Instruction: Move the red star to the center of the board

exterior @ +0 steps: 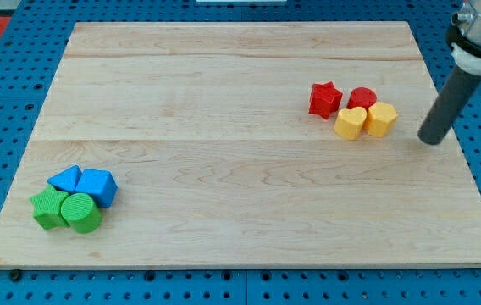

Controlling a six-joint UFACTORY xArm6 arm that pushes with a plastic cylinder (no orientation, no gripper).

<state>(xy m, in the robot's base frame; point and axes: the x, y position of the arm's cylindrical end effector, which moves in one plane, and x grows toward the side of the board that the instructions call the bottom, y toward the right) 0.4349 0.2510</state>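
There, the red star (325,98) sat near the table's (240,76) right side, touching a red round block (362,97) and yellow heart (351,123). My tip (431,140) stood right of the yellow block (382,119); no hand showed.

Red star (325,99) flat, board's upper right, leftmost of cluster.
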